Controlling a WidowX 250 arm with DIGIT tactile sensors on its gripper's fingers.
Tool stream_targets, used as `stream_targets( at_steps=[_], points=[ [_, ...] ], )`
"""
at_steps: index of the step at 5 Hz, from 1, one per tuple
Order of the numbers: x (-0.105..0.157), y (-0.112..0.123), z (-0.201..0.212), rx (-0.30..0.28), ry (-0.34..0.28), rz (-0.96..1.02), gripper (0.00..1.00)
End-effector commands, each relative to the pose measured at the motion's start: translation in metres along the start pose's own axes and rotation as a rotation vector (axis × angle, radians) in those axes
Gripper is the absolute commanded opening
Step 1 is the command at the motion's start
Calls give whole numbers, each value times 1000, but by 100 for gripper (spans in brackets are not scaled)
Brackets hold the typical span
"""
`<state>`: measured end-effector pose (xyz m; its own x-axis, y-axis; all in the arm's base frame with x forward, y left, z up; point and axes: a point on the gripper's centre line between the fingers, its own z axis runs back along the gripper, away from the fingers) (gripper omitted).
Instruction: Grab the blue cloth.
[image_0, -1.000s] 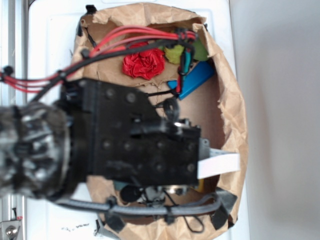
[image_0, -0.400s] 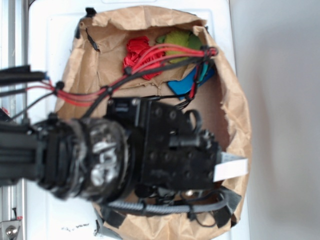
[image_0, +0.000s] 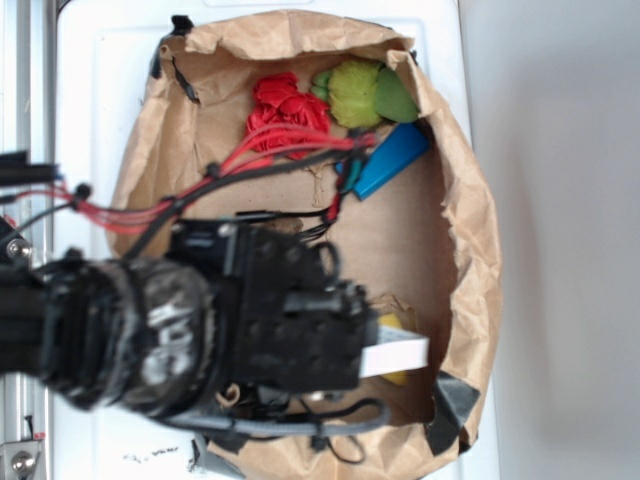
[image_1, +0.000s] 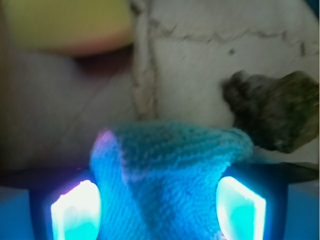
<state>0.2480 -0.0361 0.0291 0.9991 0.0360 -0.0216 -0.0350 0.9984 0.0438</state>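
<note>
1. Right there in the wrist view, the blue cloth (image_1: 167, 175) sat bunched between the two fingers (image_1: 75, 212), its fuzzy terry fold humped up at the bottom middle of that view.
2. And the gripper (image_1: 159, 210) was clamped on it, the pads pressed against the fabric on both sides.
3. Beyond the cloth, a pale scuffed surface showed, with a blurred yellow shape (image_1: 65, 25) at far left and a dark ragged patch (image_1: 272, 112) to the right.
4. From the exterior view, the cloth itself was hidden under the black arm (image_0: 250, 320), which hung low over the near part of the brown paper-lined basin (image_0: 465, 250).
5. Further off lay a deep-blue block (image_0: 392, 160), a red ruffled cloth (image_0: 285, 105) and a green object (image_0: 360, 92), well apart from the arm's head.
</note>
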Motion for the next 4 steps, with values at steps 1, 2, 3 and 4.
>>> stream_targets(
  at_steps=[1, 2, 3, 4],
  points=[
    [9, -8, -12, 9, -144, -8, 0],
    [9, -7, -8, 15, -152, -9, 0],
    [11, -3, -1, 9, -159, 8, 0],
    [17, 5, 10, -6, -149, 43, 0]
  ],
)
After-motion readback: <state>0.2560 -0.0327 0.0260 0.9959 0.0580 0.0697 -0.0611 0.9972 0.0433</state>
